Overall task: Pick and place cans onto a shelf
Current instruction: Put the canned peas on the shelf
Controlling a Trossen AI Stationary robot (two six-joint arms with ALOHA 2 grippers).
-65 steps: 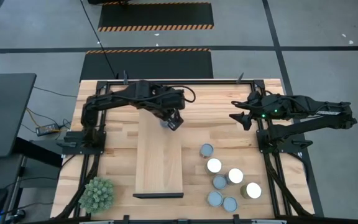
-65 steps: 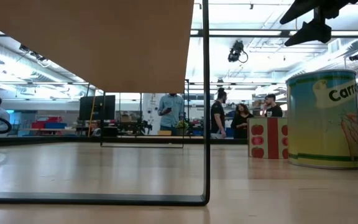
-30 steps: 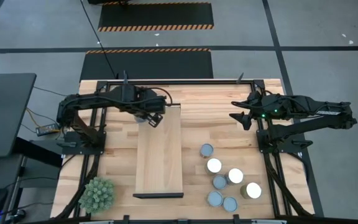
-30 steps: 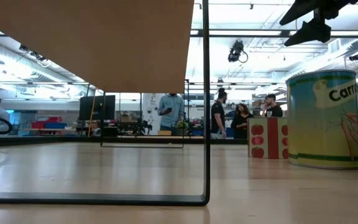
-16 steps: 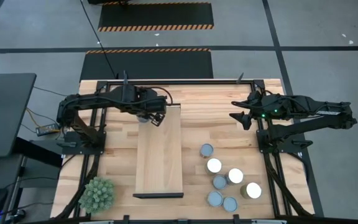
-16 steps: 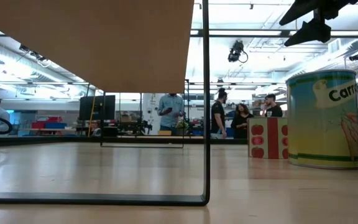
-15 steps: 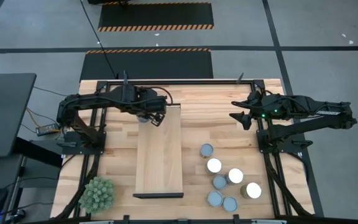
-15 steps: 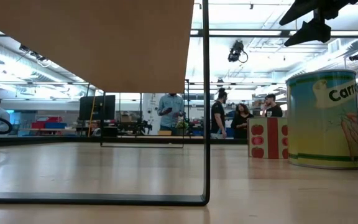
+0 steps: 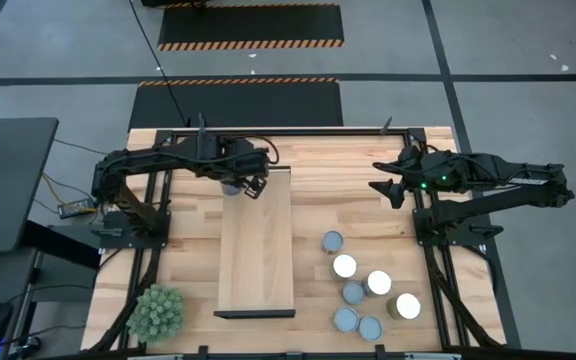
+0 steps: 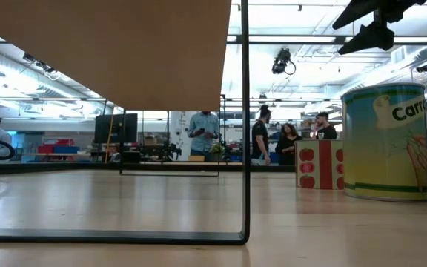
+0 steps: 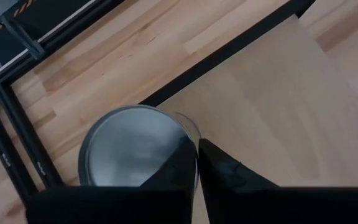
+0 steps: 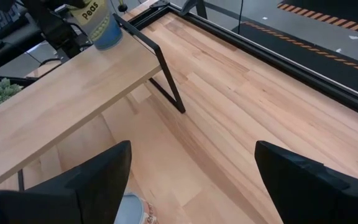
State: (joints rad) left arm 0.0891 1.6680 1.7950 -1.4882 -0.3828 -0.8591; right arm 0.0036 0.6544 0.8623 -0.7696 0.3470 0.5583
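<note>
A can (image 11: 135, 152) with a silvery top and a blue and yellow side (image 12: 98, 22) stands on the far left corner of the light wooden shelf (image 9: 258, 250). My left gripper (image 11: 196, 163) is shut, with its fingertips beside the can's rim. It also shows in the high view (image 9: 250, 187). Several more cans (image 9: 368, 285) stand on the tabletop at the near right. My right gripper (image 9: 381, 188) hovers open and empty over the far right of the table. It also shows in the right wrist view (image 12: 191, 186). My left gripper's shut fingers (image 11: 179, 165) come from above and lie over the can's rim (image 11: 188, 134). I cannot tell whether they touch it. The can stands upright on the shelf.
A spiky green plant (image 9: 156, 312) sits at the near left corner. A black frame (image 9: 288, 130) runs along the table's far edge. In the low view the shelf's underside (image 10: 110, 52) and its black leg (image 10: 245, 119) stand on the left, with cans (image 10: 388, 141) on the right. People stand far behind.
About two seconds ago my left gripper was over the middle of the shelf's far end with the can. It has gone toward the table's left edge, and the can now stands at the shelf's far left corner. Within the last second nothing has plainly moved.
</note>
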